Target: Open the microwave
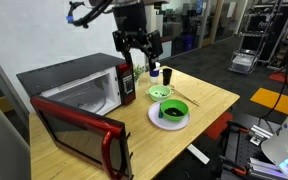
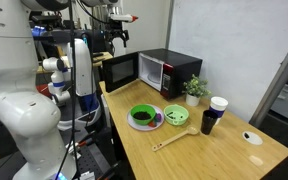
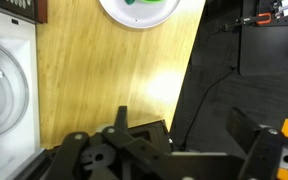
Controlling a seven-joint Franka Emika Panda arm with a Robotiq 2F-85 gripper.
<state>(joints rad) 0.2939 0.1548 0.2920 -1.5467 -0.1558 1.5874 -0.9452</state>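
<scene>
The red microwave (image 1: 79, 85) stands at the back of the wooden table. Its red-framed door (image 1: 79, 130) is swung wide open, so the white interior shows. It also shows in an exterior view (image 2: 169, 72) with the door (image 2: 121, 72) hanging out to the side. In the wrist view its white interior (image 3: 4, 85) shows at the left edge. My gripper (image 1: 137, 46) hovers above the table beside the microwave, open and empty, touching nothing. It also shows in the wrist view (image 3: 184, 130), over the table's edge.
On the table stand a white plate with a dark green bowl (image 1: 172, 112), a small green bowl (image 1: 160, 93), a wooden spoon (image 1: 187, 99), a potted plant (image 2: 195, 88) and a black cup (image 2: 214, 115). The open door overhangs the table's edge.
</scene>
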